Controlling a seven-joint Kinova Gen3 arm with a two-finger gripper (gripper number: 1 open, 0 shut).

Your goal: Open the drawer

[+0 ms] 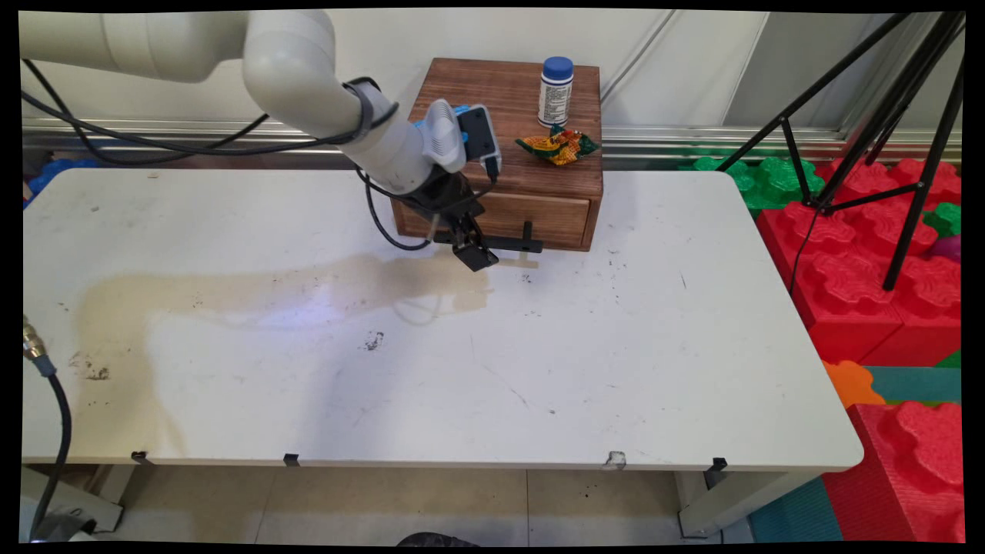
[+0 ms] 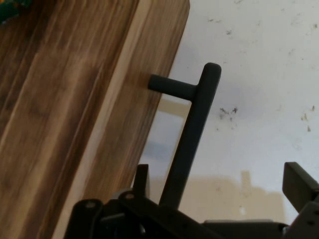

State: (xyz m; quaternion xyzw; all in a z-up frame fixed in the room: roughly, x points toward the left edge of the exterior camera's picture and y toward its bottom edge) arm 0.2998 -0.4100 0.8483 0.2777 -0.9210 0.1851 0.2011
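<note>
A small wooden drawer box [image 1: 462, 92] stands at the table's far edge, its drawer front [image 1: 539, 219] flush with the box. A black bar handle [image 1: 512, 245] sticks out from that front. My gripper [image 1: 471, 250] is down at the handle's left end. In the hand view the handle [image 2: 192, 134] runs up between my two fingers, close to the left finger [image 2: 142, 174] and well apart from the right finger [image 2: 299, 184]. The gripper [image 2: 219, 177] is open around the bar. The wooden front [image 2: 75, 114] fills the left of that view.
On top of the box stand a white bottle with a blue cap [image 1: 555, 91] and a crumpled green and orange snack packet [image 1: 558, 146]. A black tripod [image 1: 885, 138] and red foam blocks [image 1: 862, 269] stand to the right of the white table [image 1: 539, 369].
</note>
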